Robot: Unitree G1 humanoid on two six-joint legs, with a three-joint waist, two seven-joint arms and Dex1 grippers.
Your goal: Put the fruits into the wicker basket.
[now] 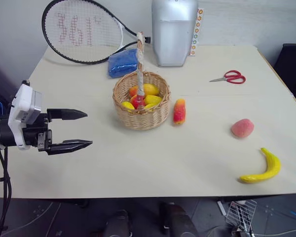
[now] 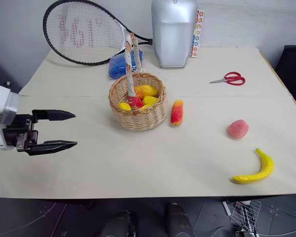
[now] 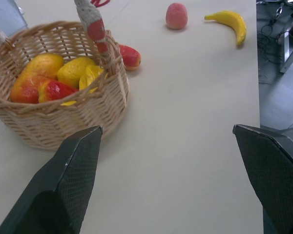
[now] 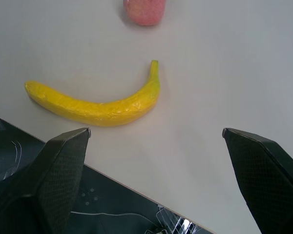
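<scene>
Banana (image 4: 95, 105) lay at 12 o'clock off right gripper (image 4: 156, 146), long axis along its spread, empty jaws; left gripper (image 1: 78, 129) also spread.

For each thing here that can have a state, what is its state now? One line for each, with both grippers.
wicker basket: upright, holds several fruits
mango: on the table, beside the basket
peach: on the table, outside the basket
banana: on the table, near its front edge
scissors: closed, lying flat
left gripper: open, empty
right gripper: open, empty, over the banana
</scene>
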